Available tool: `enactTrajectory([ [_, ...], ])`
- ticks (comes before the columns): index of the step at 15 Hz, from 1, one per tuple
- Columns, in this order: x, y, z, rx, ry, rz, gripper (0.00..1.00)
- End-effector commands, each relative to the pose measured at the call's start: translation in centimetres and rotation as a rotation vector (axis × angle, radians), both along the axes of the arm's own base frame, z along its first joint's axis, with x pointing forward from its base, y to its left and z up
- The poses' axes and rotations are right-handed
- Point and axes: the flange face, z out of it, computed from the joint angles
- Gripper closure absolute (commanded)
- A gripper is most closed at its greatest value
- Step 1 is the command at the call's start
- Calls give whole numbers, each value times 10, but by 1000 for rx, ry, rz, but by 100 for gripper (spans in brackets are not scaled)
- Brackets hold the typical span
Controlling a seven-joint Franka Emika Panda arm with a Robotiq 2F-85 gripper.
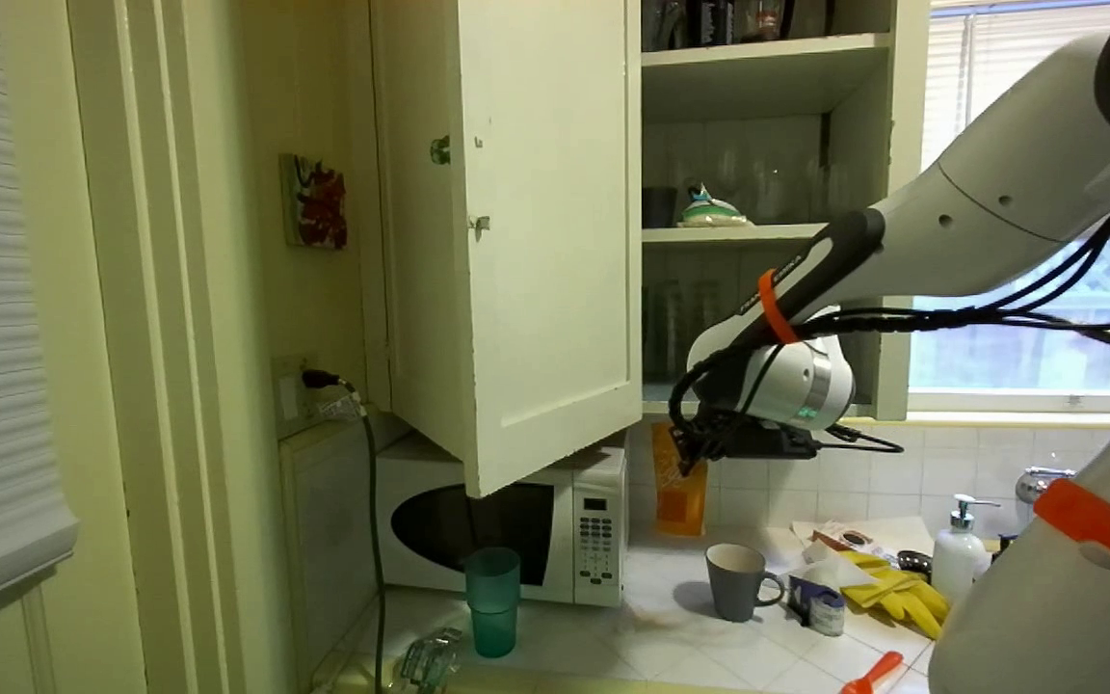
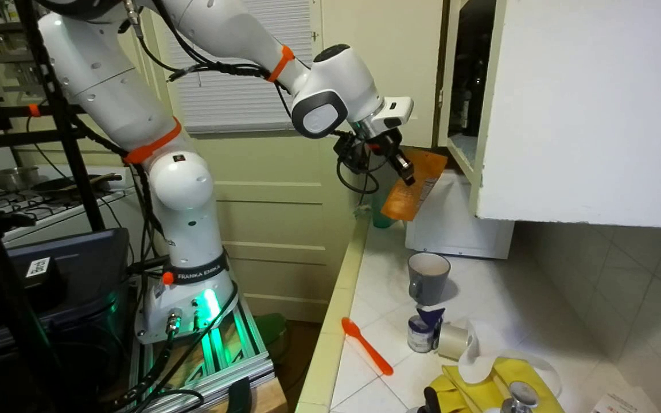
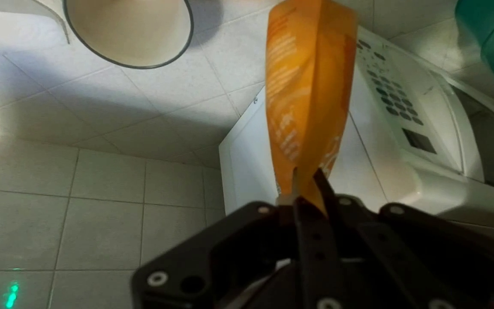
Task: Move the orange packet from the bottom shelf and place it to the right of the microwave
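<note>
There's FRANKA EMIKA, white capitals on the black band (image 2: 198,273) round the white robot base (image 2: 184,298), well below the tool (image 2: 407,176)! EMIKA also reads on the long black arm strip (image 1: 844,246), above the tool; print on the glossy orange packet (image 3: 292,86) it grips, too blurred!

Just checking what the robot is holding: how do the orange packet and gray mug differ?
Support: the jaws hold the orange packet above the counter, while the gray mug stands on it. Pose: the packet is tilted, the mug upright. Form: the packet is a creased pouch, the mug round-rimmed. In an exterior view, both appear right of the microwave.
</note>
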Motion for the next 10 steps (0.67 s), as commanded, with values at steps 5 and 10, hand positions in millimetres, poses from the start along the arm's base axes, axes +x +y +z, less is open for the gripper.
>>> enactTrajectory([
  [5,12,2,-36,-5,25,-53,100],
  [10,19,3,-56,-37,12,-118,100],
])
